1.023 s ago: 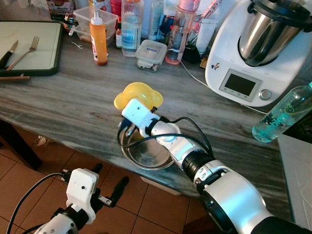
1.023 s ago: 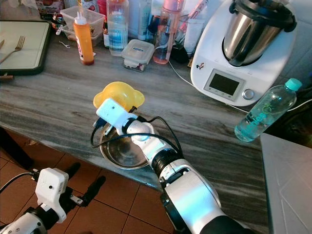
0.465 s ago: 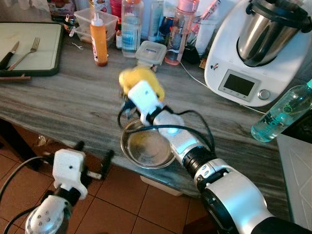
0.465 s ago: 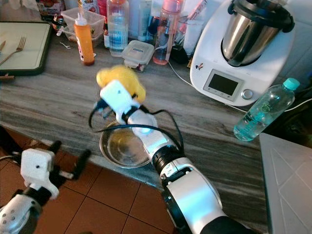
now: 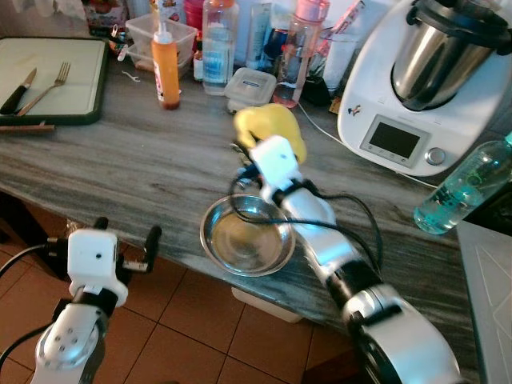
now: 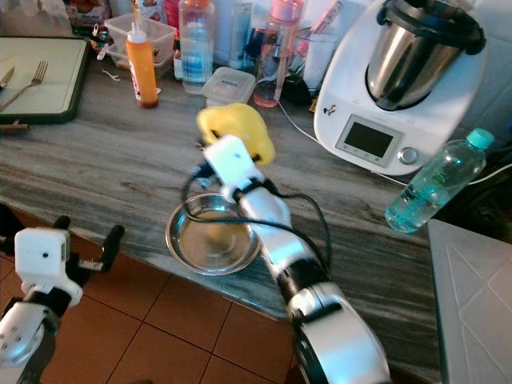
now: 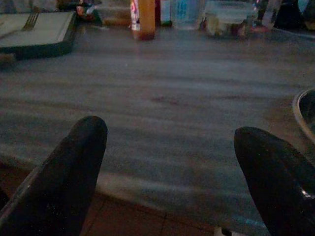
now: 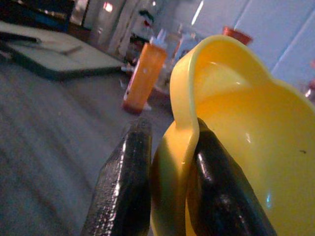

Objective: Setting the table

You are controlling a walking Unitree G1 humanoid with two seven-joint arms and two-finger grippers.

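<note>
The right arm stretches forward over the grey stone counter [image 5: 120, 168], its wrist crossing the far rim of the steel bowl [image 5: 246, 245] that sits at the counter's near edge. The right gripper [image 8: 165, 162] pinches the rim of a yellow bowl [image 5: 269, 132], one finger [image 8: 123, 187] outside the wall and the other inside. The yellow bowl is held up, tilted on its side, just beyond the steel bowl and on the near side of the small lidded container [image 5: 250, 86]. The orange sauce bottle [image 5: 166, 64] stands farther left of the steel bowl, toward the back of the counter, and the white kitchen machine [image 5: 416, 80] stands to its right at the back.

The left arm is bent low in front of the counter's edge, left of the steel bowl with its gripper at about the bowl's level. The left gripper [image 7: 167, 172] points at the counter with its fingers [image 7: 64, 182] spread wide and holding nothing. A fork [image 5: 48, 84] lies on the green-edged board [image 5: 60, 96] far to the left of the steel bowl.
</note>
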